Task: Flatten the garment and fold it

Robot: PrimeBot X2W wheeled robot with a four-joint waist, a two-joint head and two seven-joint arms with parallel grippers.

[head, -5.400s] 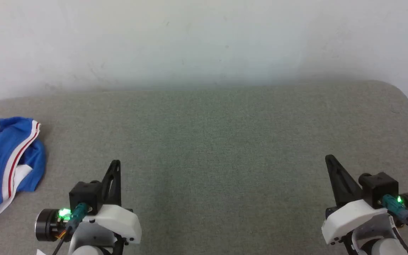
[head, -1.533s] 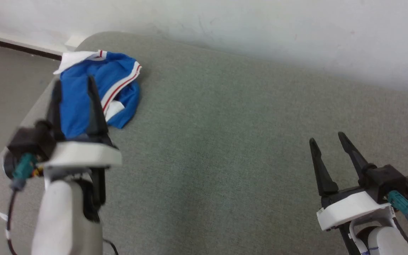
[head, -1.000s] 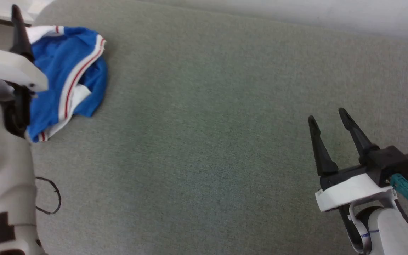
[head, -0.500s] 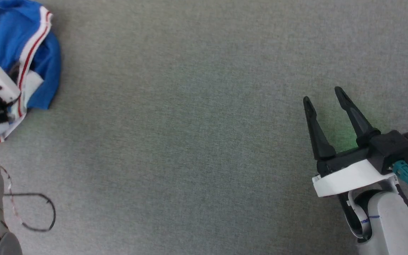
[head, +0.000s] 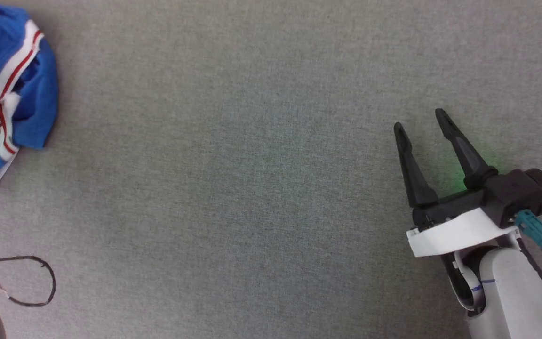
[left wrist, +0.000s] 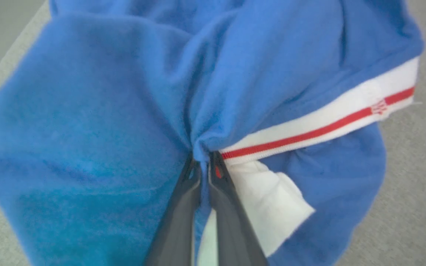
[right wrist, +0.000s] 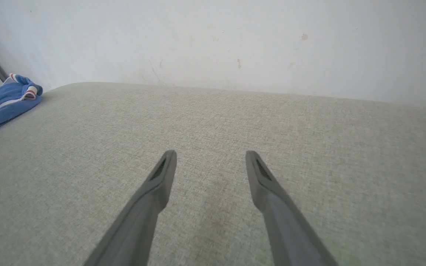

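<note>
Step in hand: first grasp, prior to flattening. The garment (left wrist: 87, 111), a bright blue jersey with white-and-red stripe trim, lies crumpled at the far left edge of the grey fabric-covered surface (head: 252, 188). The left gripper (left wrist: 203, 162) has its jaws pressed together on a pinch of blue cloth just beside the stripe trim. The right gripper (head: 419, 123) hovers well apart from the garment, jaws spread and holding nothing.

Next move, as judged: lift and draw the bunched jersey toward the open middle of the surface – the right gripper must then take a second edge to spread it.

Change from 1.5 s ago: the left jaws stood spread over the garment – now they are closed on it. The head camera has shifted; the right gripper has moved lower and opened.
</note>
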